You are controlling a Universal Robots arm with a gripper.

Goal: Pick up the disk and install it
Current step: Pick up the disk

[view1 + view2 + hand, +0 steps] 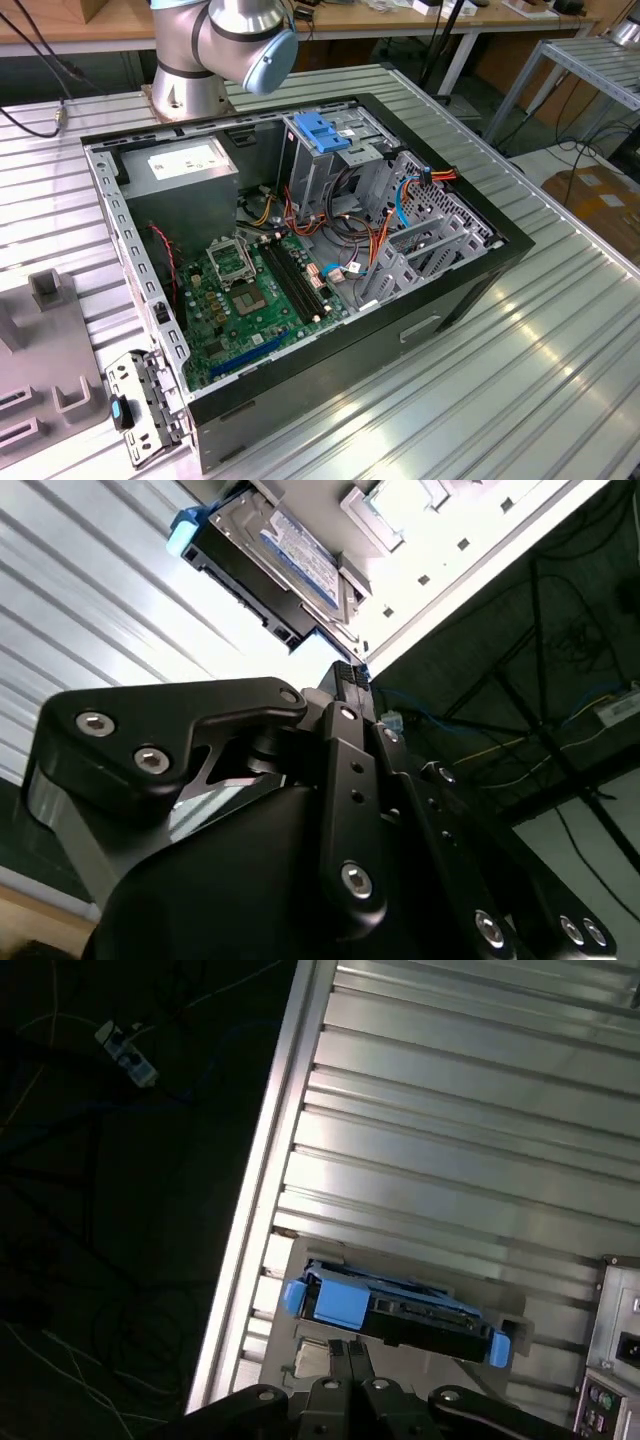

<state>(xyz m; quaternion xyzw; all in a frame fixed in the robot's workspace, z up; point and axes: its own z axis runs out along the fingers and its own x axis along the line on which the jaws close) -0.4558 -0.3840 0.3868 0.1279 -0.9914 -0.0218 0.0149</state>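
One disk (pixel 400 1310) rests in a grey cradle (pixel 300 1255) on the ribbed surface (pixel 450 1110), likely so its blue rail end stays reachable; jaws, pressed together and empty, hover well above that cradle.

**No Legible Print**

A white label with a blue band (pixel 305 555) sits on the silver-grey rectangular disk (pixel 238 522) in the second wrist view, its print too fine to read; in the exterior view, a white sticker (pixel 188 160) on the grey metal power-supply box (pixel 135 168) is likewise illegible.
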